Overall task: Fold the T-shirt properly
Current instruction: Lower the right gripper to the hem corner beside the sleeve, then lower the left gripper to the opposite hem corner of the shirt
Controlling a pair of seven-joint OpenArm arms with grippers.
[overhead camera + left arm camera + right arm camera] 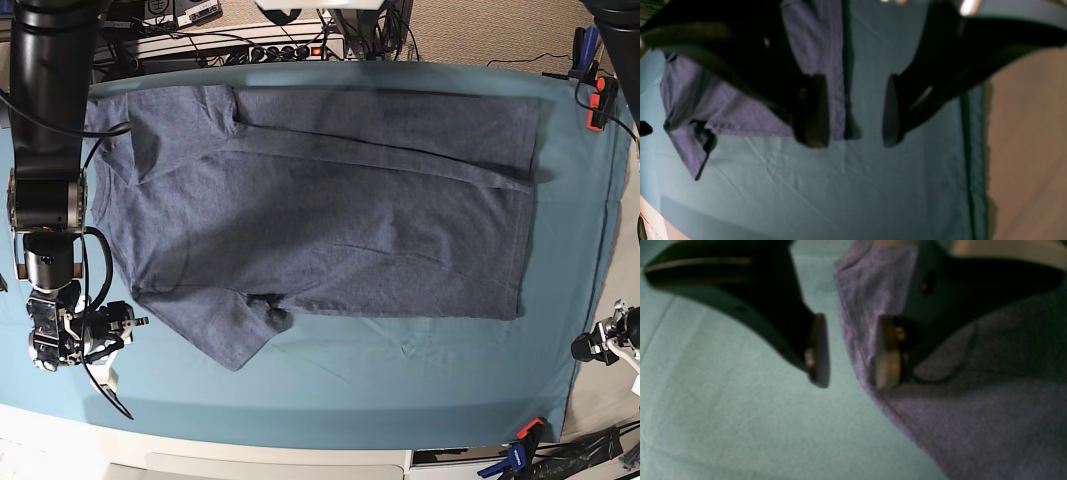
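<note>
A: Biggest first: teal table cloth (400, 390) covering the whole top. Spread flat on it, the T-shirt (330, 210), taking up most of the middle and far part of the cloth.

B: Which way round?

A: Long axis running left-right in the base view. Sleeves and shoulder end at that view's left, straight bottom hem at its right. Top edge folded over in a long band along the far side. Near sleeve (235, 335) sticking out toward the front edge, a bit rumpled where it meets the body. No lettering showing, so can't tell front from back.

B: And the claws?

A: Right gripper (850, 350) sitting low at the shirt's sleeve end, base view's left. Jaws parted with a clear gap, one finger (887, 351) over the shirt's edge, the other over bare cloth. Nothing pinched between them. Touching the fabric or just above it? Too blurry to say.

B: Left one?

A: Left gripper (855, 110) up off the cloth, near the shirt's hem end toward the front right corner in the base view. Jaws part open, empty, only teal cloth in the gap. Small stuff: orange clamps (598, 100) clipped on the cloth's right edge.
</note>
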